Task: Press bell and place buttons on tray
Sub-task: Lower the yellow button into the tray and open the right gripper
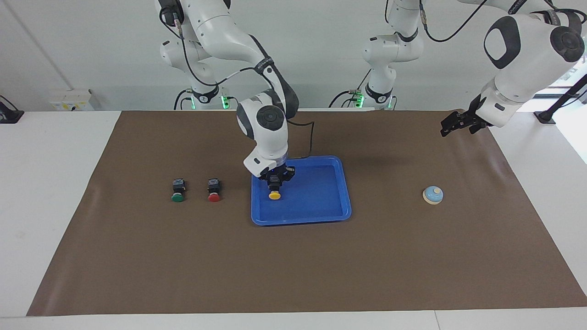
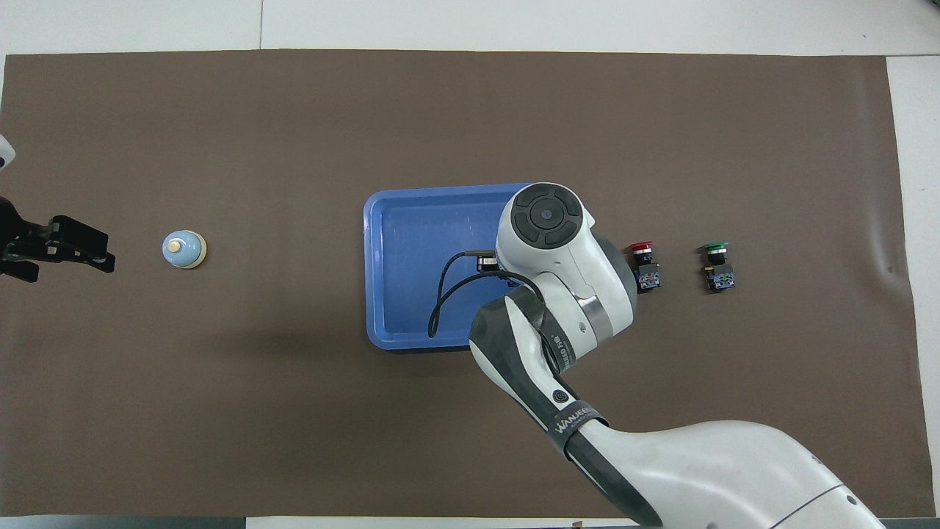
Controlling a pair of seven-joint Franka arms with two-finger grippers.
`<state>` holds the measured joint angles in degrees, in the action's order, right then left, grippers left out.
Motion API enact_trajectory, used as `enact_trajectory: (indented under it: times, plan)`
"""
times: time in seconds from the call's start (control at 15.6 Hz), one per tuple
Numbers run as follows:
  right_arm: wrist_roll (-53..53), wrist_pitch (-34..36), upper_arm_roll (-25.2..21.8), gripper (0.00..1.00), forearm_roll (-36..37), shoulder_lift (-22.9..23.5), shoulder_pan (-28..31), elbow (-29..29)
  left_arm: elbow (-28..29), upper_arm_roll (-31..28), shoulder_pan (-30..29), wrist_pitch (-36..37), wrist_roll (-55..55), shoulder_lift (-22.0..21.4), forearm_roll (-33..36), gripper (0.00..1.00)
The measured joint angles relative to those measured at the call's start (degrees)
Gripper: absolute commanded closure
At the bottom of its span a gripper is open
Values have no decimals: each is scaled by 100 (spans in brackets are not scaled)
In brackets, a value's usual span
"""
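Two buttons — green (image 1: 178, 191) and red (image 1: 213, 190) — lying at centre left of the facing frame, clear of the tray (image 1: 321, 215) at centre. Yellow button (image 1: 274, 192) pinched in right gripper (image 1: 275, 184) over tray floor. Bell (image 1: 433, 195) at right; left gripper (image 1: 451, 124) waiting upper right, fingers spread, empty.

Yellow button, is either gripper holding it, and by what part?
Yes: the right gripper holds the yellow button by its black body, cap toward the facing camera, over the tray.
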<state>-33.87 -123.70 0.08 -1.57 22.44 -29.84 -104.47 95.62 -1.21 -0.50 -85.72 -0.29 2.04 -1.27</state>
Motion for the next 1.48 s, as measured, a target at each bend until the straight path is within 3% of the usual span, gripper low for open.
enact_trajectory:
  times: [0.26,0.32,0.45,0.9,1.15,1.48]
  plan:
    - [0,63,-29,85,-7,0,29,-5,0,0,0,0,0,0,0,0]
    - [0,103,-30,66,-7,1,29,-6,0,0,0,0,0,0,0,0]
    - [0,138,-30,0,-8,0,28,-20,0,0,0,0,0,0,0,0]
    - [66,484,-75,0,-8,-186,255,150,0,0,0,0,0,0,0,0]
    - [1352,696,-109,0,-3,-567,1321,259,0,0,0,0,0,0,0,0]
    - [3278,737,-139,0,-3,-626,2655,56,0,0,0,0,0,0,0,0]
